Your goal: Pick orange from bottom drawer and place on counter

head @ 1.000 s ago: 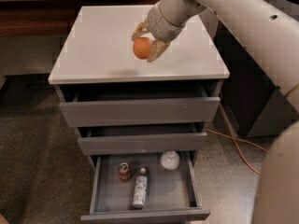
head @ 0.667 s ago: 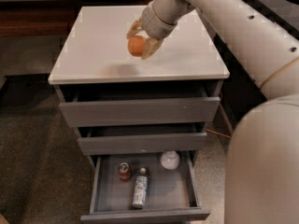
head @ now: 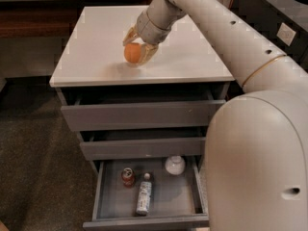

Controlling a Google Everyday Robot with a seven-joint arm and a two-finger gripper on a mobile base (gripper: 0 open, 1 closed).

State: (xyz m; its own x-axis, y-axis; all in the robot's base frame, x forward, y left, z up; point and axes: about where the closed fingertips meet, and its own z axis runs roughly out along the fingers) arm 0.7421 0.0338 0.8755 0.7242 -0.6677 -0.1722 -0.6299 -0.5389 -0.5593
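**Gripper [head: 137, 51] lowered with the orange [head: 133, 53] over the desk [head: 91, 57].**

Compared with 0.7 s earlier, the gripper and orange sit lower and slightly further left, close above the middle of the light grey desk top; whether the fruit touches it cannot be told. The fingers are opening around the orange. The bottom drawer [head: 110, 198] stands pulled out, holding a red-topped can [head: 128, 176], a lying bottle [head: 144, 194] and a white bowl [head: 174, 165]. Dark carpet [head: 33, 167] covers the floor; a black cabinet [head: 284, 13] stands at right.
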